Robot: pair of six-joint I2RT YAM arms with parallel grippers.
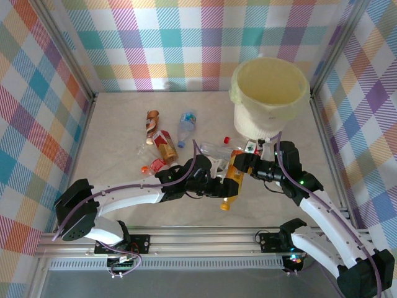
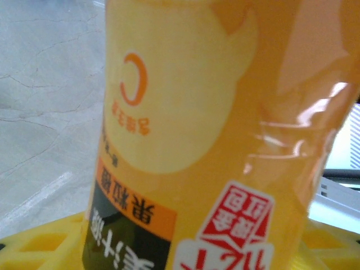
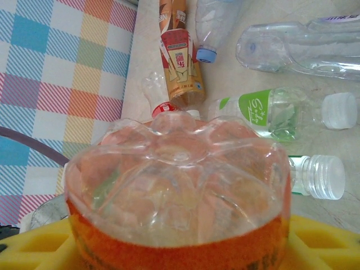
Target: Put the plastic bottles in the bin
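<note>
Orange-labelled bottle (image 1: 234, 178) lies near-to-far between the arms, base toward the bin (image 1: 270, 93). Left fingers (image 2: 39, 243) pinch its middle; right fingers (image 3: 323, 242) flank its base, grip unclear.

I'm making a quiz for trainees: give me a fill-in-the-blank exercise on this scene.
The held bottle between the left gripper and right gripper has an ___ label. The bin stands on the table's far ___ side. In the right wrist view, the clear bottle beside the red-labelled bottle has a ___ cap. Missing: orange; right; blue.
</note>
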